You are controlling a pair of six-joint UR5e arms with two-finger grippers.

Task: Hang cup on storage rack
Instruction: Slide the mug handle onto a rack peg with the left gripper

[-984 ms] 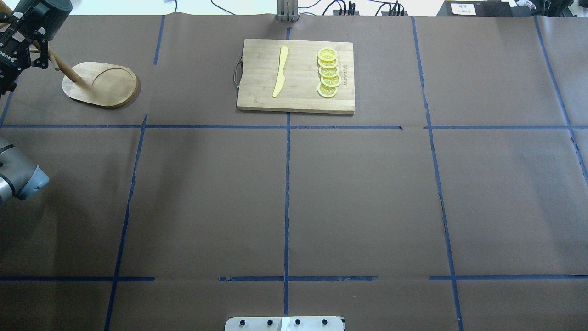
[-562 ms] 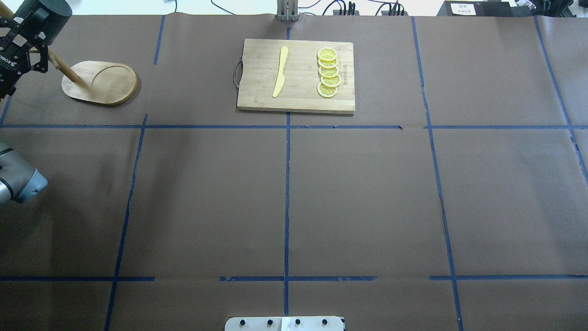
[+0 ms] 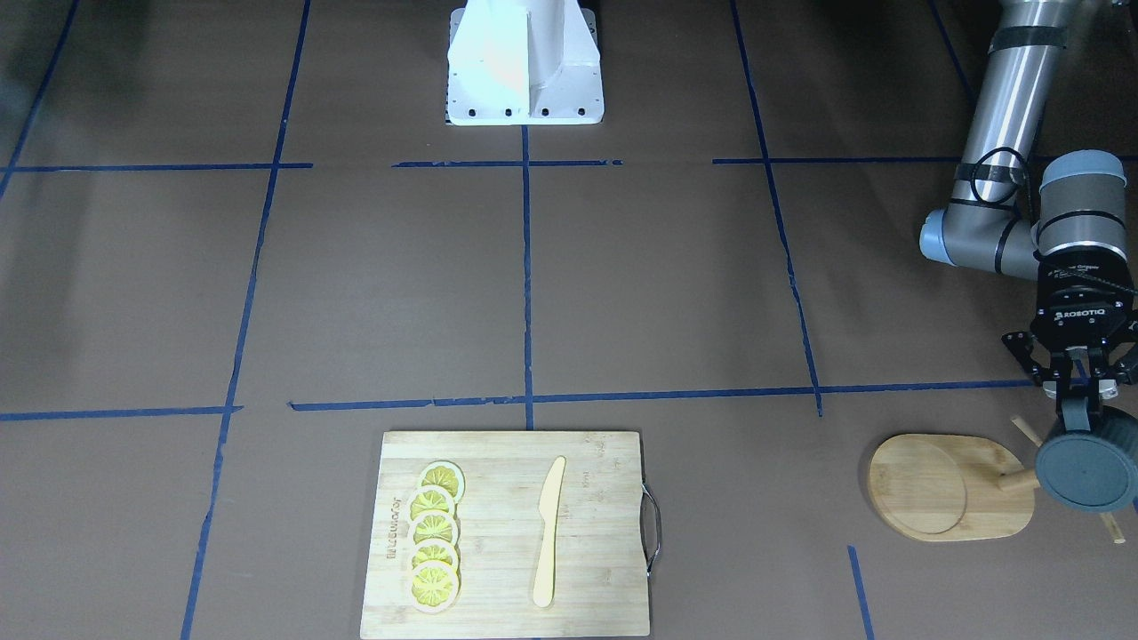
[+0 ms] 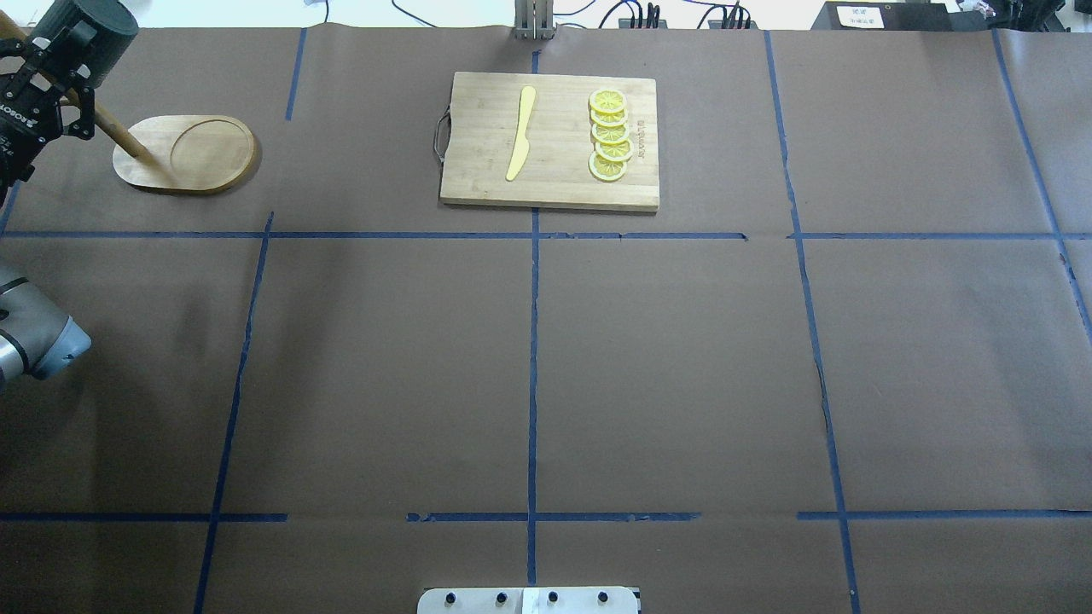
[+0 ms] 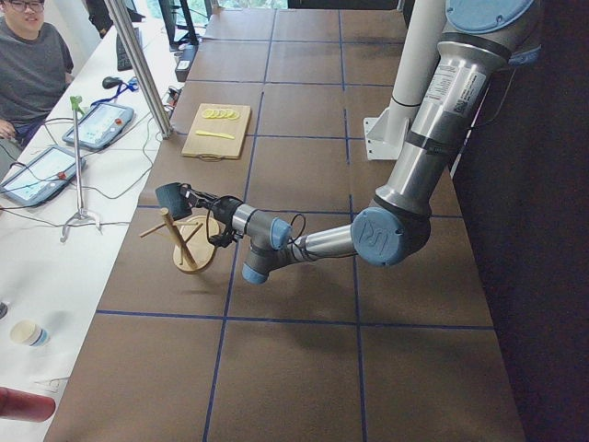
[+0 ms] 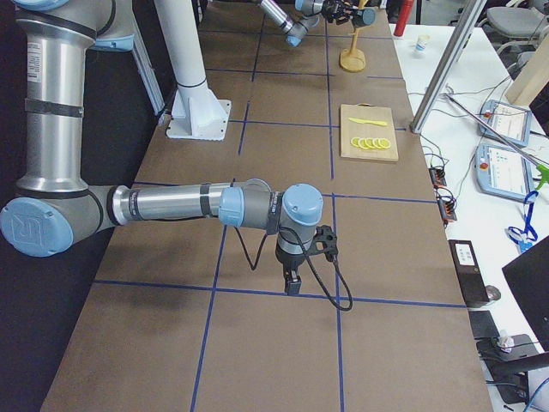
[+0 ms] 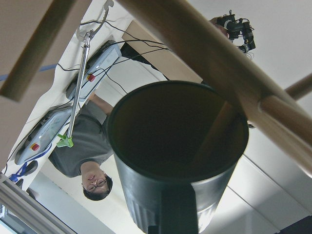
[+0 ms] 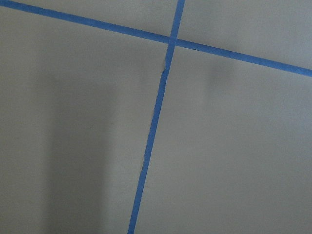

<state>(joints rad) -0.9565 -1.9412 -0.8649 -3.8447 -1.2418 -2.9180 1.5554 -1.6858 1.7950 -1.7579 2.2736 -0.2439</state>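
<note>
- Two arms are in view. The left gripper (image 3: pixel 1077 411) has its fingers clamped on the cup (image 3: pixel 1086 471), which it holds on its side in the air.
- The cup is up among the pegs of the rack (image 3: pixel 942 487). Whether a peg passes through its handle is hidden.
- The right gripper (image 6: pixel 293 281) hangs over the table near a tape crossing, well apart. Its fingers stand wide open.
</note>
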